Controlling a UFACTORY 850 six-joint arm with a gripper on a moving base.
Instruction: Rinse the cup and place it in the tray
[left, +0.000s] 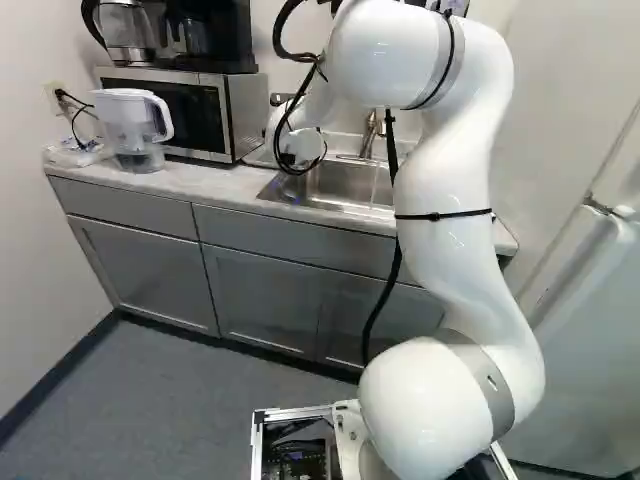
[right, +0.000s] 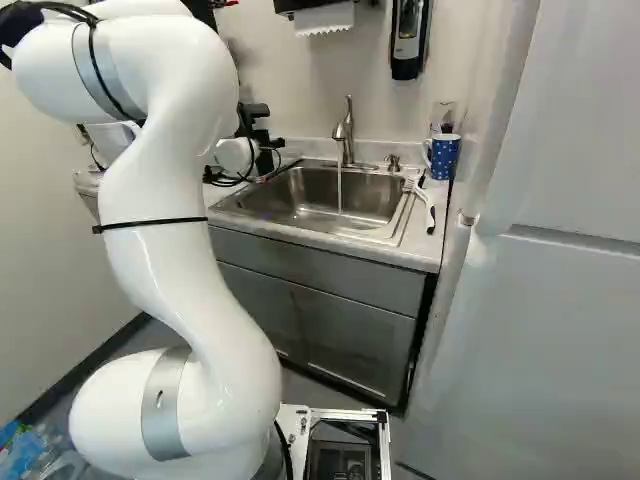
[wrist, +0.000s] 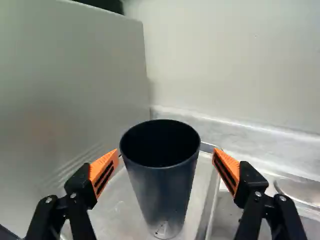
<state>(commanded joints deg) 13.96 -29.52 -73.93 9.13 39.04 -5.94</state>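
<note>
with gripper spread either side of cup, clamped on nothing, leaving room to close in or back off. with cup upright in tray, bearing its own weight, perhaps to drain. from tap, running water, presumably for rinsing

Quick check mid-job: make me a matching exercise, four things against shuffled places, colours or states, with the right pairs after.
1. Dark cup
2. Faucet
3. Mug
4. Pitcher

A. Blue with pale dots
B. Beside the microwave
C. Upright between the open gripper's fingers
D. Running into the sink

Pairs: 1-C, 2-D, 3-A, 4-B
</note>
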